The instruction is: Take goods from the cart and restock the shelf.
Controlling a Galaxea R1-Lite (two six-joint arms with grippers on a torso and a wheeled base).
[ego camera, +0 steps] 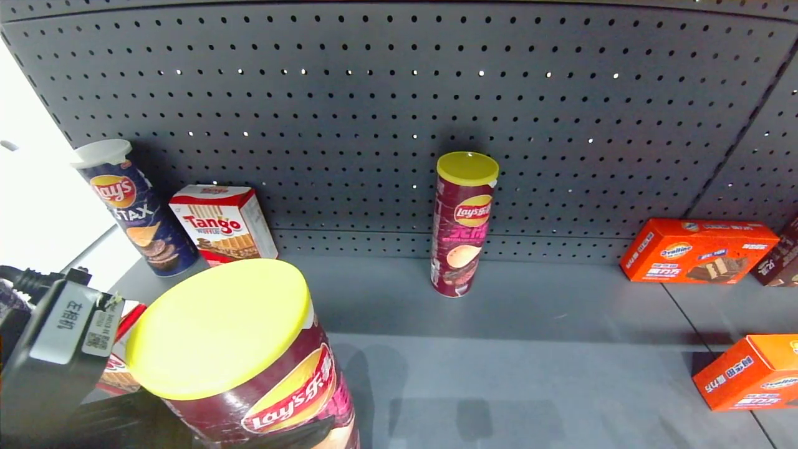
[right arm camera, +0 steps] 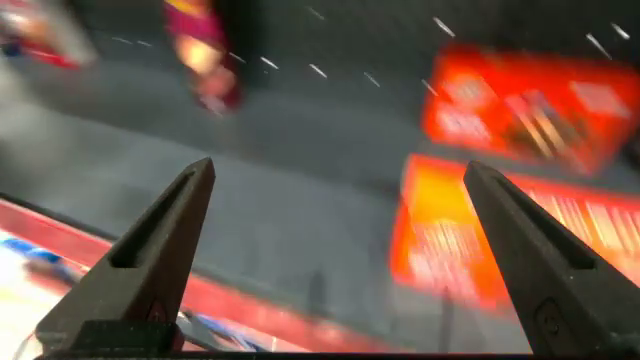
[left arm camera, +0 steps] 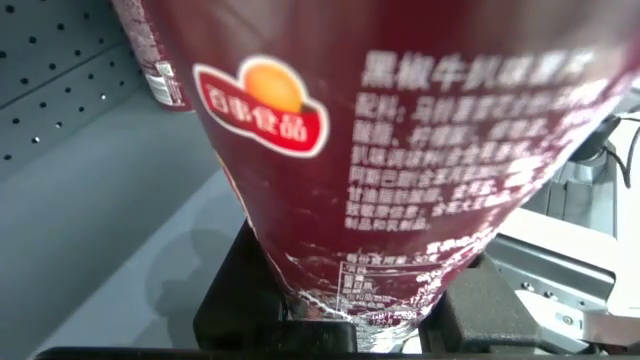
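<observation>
Left arm: my left arm sits low at the front left corner of the shelf (ego camera: 530,349), with the wrist just beside the can I carry.
Left pincer (left arm camera: 345,325): it is clenched on the held can (ego camera: 230,349) — my dark fingers (left arm camera: 235,300) press it from both sides near its base.
Held can: a maroon chip tube. Its long axis is roughly upright, with the yellow lid on top and the base down in my grip. It is over the shelf's front left part, well apart from the back panel (ego camera: 399,93).
Blue can (ego camera: 134,209): it has a white lid and stands at the far left, near the back panel.
Wafer box (ego camera: 223,224): red and white, just beside the blue can on its right.
Standing can (ego camera: 461,224): same maroon body and yellow lid as the held can. It is upright mid-shelf, close to the back panel.
Orange boxes: one (ego camera: 698,251) lies at the back right and another (ego camera: 748,371) is nearer the front edge.
Brown box (ego camera: 782,262): at the far right edge, just beside the rear orange box.
Right pincer (right arm camera: 340,250): released — both fingers are spread wide with nothing between them. It is over the shelf's front edge, with the orange boxes ahead of it.
</observation>
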